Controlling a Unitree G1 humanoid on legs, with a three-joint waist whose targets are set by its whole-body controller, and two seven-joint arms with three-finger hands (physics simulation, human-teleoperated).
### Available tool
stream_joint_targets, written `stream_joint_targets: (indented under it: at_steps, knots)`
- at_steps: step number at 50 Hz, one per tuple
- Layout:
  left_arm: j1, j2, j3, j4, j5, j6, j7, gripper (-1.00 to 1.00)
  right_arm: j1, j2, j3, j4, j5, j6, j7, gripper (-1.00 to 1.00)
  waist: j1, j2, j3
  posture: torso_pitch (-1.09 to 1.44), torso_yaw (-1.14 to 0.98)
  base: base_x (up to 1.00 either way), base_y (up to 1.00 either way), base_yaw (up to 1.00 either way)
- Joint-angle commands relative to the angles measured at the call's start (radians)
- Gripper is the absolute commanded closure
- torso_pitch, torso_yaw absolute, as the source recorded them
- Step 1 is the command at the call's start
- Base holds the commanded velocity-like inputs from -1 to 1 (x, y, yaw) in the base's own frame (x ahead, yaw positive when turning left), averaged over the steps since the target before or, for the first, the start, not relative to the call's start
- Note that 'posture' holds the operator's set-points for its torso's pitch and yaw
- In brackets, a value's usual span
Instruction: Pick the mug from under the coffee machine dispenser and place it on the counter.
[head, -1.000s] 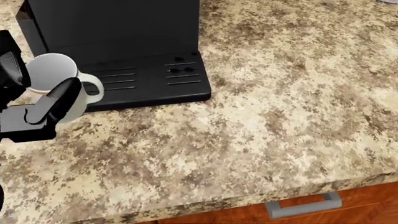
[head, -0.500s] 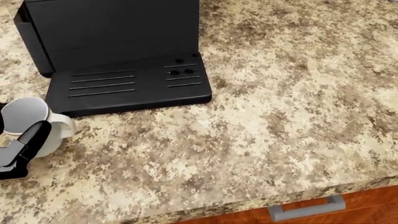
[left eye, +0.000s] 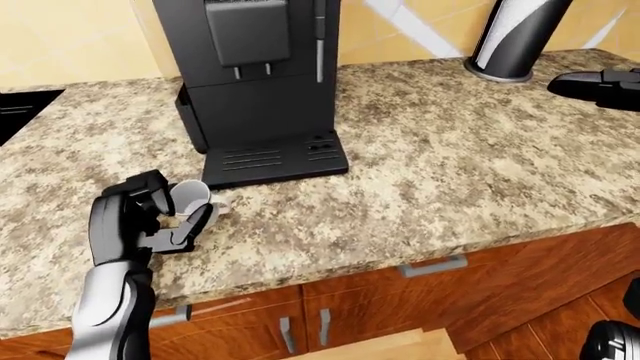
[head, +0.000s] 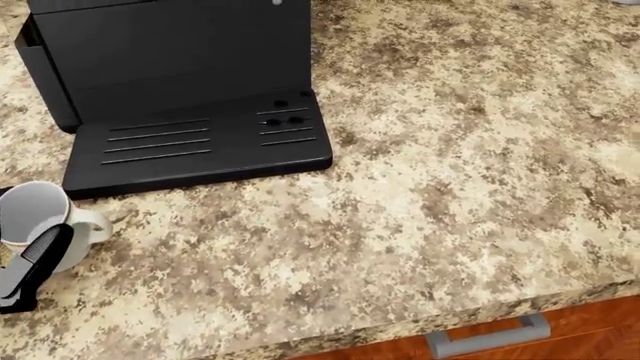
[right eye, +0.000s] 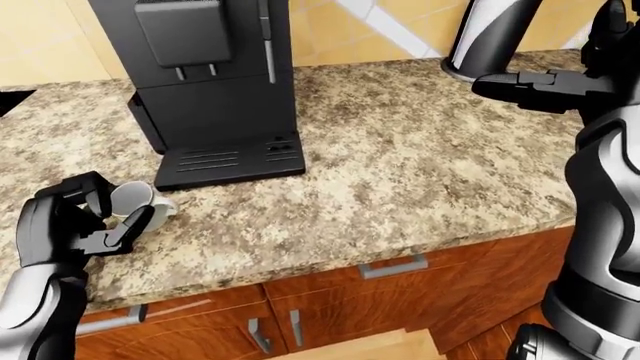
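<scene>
My left hand has its dark fingers closed around the white mug, so the mug is clamped in my grip. The mug is upright, with its open mouth to the top and its handle pointing to the right of the head view. It is out from under the dispenser and sits low over the speckled granite counter, a little below and to the left of the drip tray of the black coffee machine. I cannot tell from these views if the bottom of the mug touches the counter or is just above it. The drip tray shows only its thin slots and small dark holes. My right hand is far at the right side of the right-eye view, held above the counter near a tall black and white cylinder; I cannot tell if its fingers are apart or together. Below the counter edge there are brown wooden cabinet doors with grey handles.
</scene>
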Motion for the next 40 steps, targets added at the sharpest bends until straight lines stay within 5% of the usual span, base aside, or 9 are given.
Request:
stream_joint_targets:
  at_steps: [1,8,15,17,21,33,40]
  knots:
    - [-0.002,0.007,0.001,-0.018,0.009,-0.002,-0.015,0.96,-0.027,-0.02,-0.013,-0.025,-0.003,-0.026,-0.001,-1.0,0.002,-0.006,-0.016,0.0,0.0,0.0,0.0,0.0]
    - [0.002,0.007,0.01,-0.012,0.012,-0.001,-0.029,0.23,-0.028,-0.022,-0.015,-0.024,-0.002,-0.025,-0.001,-1.0,0.001,-0.004,-0.016,0.0,0.0,0.0,0.0,0.0]
    - [0.001,0.01,0.017,-0.014,0.015,0.002,-0.033,-0.22,-0.026,-0.022,-0.015,-0.026,-0.002,-0.025,0.0,-1.0,0.001,-0.005,-0.015,0.0,0.0,0.0,0.0,0.0]
    - [-0.003,0.013,0.019,-0.02,0.015,0.011,-0.032,-0.59,-0.027,-0.022,-0.015,-0.026,-0.002,-0.025,0.0,-1.0,0.0,-0.005,-0.012,0.0,0.0,0.0,0.0,0.0]
    - [-0.007,0.017,0.024,-0.018,0.013,0.012,-0.033,-1.0,-0.024,-0.021,-0.016,-0.026,-0.002,-0.026,0.0,-1.0,0.004,-0.005,-0.009,0.0,0.0,0.0,0.0,0.0]
    - [-0.029,0.048,0.053,-0.022,-0.001,0.024,-0.037,-1.0,-0.025,-0.024,-0.017,-0.024,-0.001,-0.027,0.001,-1.0,-0.005,-0.002,-0.011,0.0,0.0,0.0,0.0,0.0]
    - [-0.101,0.131,0.12,-0.09,-0.061,0.137,-0.02,-1.0,-0.028,-0.026,-0.016,-0.023,0.0,-0.024,0.0,-1.0,-0.009,0.002,-0.012,0.0,0.0,0.0,0.0,0.0]
